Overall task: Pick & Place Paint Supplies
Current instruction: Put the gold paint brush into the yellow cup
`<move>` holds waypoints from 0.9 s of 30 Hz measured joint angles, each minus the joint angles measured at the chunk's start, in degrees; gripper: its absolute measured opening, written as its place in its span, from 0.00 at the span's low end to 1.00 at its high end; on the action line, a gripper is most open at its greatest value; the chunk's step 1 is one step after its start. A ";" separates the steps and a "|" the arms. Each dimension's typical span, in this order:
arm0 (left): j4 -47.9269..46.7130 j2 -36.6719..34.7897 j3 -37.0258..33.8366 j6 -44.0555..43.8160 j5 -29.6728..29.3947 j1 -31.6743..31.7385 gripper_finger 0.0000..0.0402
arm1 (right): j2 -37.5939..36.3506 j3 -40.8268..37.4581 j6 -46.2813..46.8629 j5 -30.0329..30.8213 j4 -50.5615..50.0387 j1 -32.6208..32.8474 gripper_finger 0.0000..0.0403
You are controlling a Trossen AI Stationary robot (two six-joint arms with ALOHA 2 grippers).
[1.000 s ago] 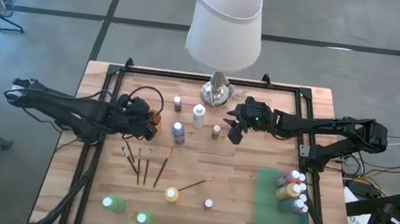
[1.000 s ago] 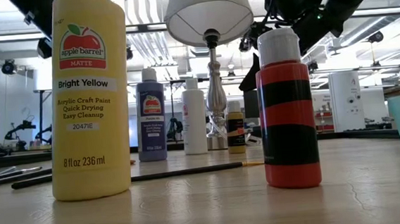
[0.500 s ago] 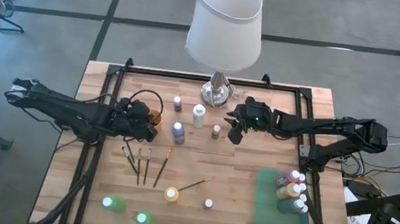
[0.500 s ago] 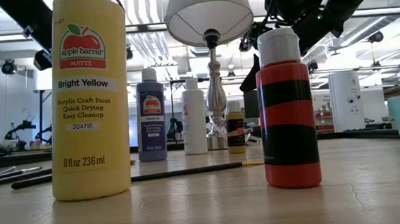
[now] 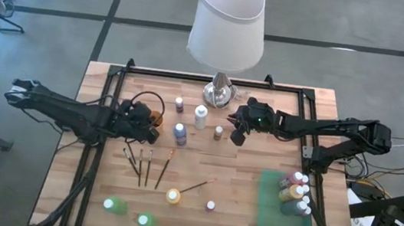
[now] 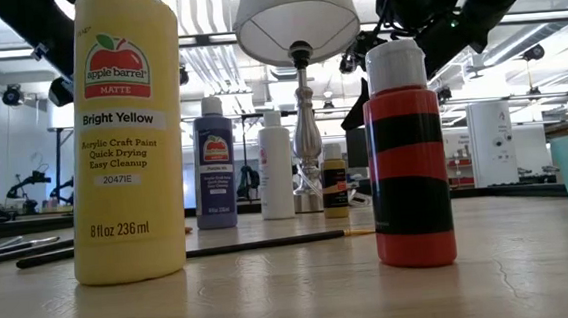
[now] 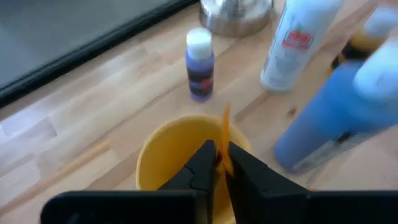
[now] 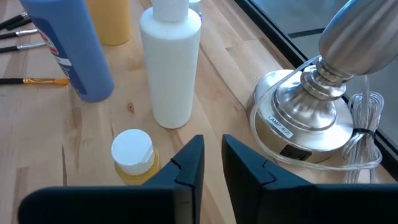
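1. The left gripper [image 7: 217, 163] hangs over a yellow cup [image 7: 180, 155] at the table's left, its fingers pinched on a thin orange brush handle [image 7: 224, 127].
2. The right gripper [image 8: 211, 155] hovers near the lamp base [image 8: 314, 127], fingers narrowly apart, holding nothing, just beside a small yellow bottle [image 8: 132, 155].
3. More brushes [image 5: 145, 164] lie mid-table; several bottles [image 5: 294, 192] stand in the green tray [image 5: 270, 218] at the near right.

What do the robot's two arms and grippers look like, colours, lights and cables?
Both arms are slim, black and jointed. The right gripper has two flat, angular black fingers, with small green lights glowing on its wrist housing. The left gripper has matching black fingers, and a black cable loops above its wrist.
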 joint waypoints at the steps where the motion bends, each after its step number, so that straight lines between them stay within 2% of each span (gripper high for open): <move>1: -0.28 0.11 -0.09 0.00 0.06 0.00 0.10 | 0.00 0.00 -0.07 0.00 0.01 0.00 0.12; 8: 0.23 0.01 0.02 0.02 1.09 0.09 0.17 | 0.00 0.00 -0.19 0.00 0.02 0.00 0.12; 18: 0.30 -0.95 0.62 1.54 0.82 0.22 0.34 | 0.00 0.00 -0.21 0.00 0.03 0.00 0.20; 27: 0.38 -2.73 9.05 11.38 0.14 0.22 0.37 | -0.02 0.00 -0.24 0.00 0.52 0.02 0.27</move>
